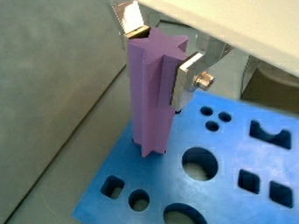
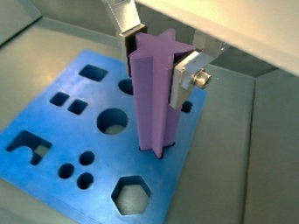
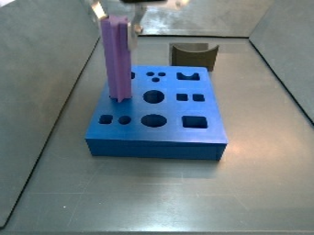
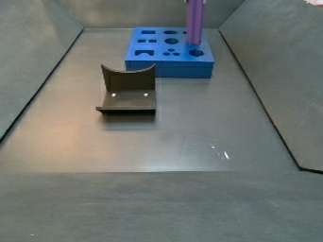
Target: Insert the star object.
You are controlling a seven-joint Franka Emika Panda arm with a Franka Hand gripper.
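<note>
Hand (image 1: 162, 54) above the blue block (image 1: 233, 175), its silver fingers (image 2: 184, 80) clamped on the upper end of the star object (image 2: 155, 96). Peg upright, lavender, ridged sides. Lower tip meets the block's top face near one edge in both wrist views; depth of entry cannot be told. In a side view the peg (image 3: 117, 57) stands over the block (image 3: 160, 124) by its round and square holes. Dark brown curved block (image 4: 127, 91) lies well apart on the tabletop (image 4: 164, 142).

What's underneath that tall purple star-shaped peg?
The blue block, full of cut-out holes. The star object, gripped near its top by the tool, meets the block's top, hiding whatever hole lies beneath its tip.
</note>
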